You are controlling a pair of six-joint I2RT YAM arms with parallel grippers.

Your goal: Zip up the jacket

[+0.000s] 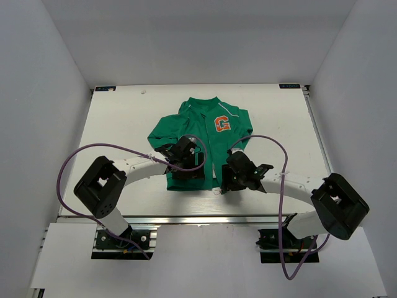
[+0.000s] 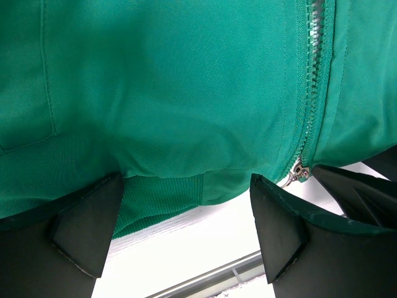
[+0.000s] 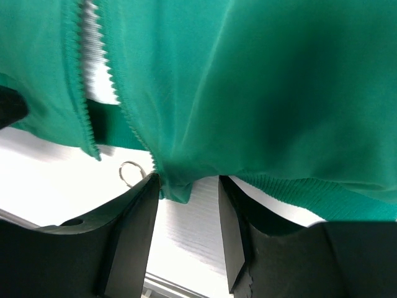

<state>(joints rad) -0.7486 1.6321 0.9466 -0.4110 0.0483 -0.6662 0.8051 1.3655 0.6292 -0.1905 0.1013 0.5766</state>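
**Top view.** The jacket [image 1: 205, 131] lies flat at the centre of the table [image 1: 124, 118], with its collar [image 1: 201, 101] at the far end. It is green, with an orange "G" patch [image 1: 222, 123] outlined in white on the chest. The left gripper [image 1: 184, 162] is over the lower left panel. The right gripper [image 1: 228, 180] is at the jacket's near edge, just beside the front opening.

**Left wrist view.** The left gripper [image 2: 186, 180] is spread wide, and the ribbed hem [image 2: 161, 198] lies between its fingers [image 2: 80, 230]. The zipper [image 2: 310, 87] runs down the right side. Its slider [image 2: 298, 172] sits at the hem end.

**Right wrist view.** The right gripper [image 3: 189, 180] is at a narrow gap, not clamped. A hem corner hangs between its fingertips [image 3: 149, 186] and touches one of them. The two rows of zipper teeth [image 3: 124, 105] stand apart, with light ribbed material showing between them. A metal ring [image 3: 130, 174] lies on the table beside the corner.
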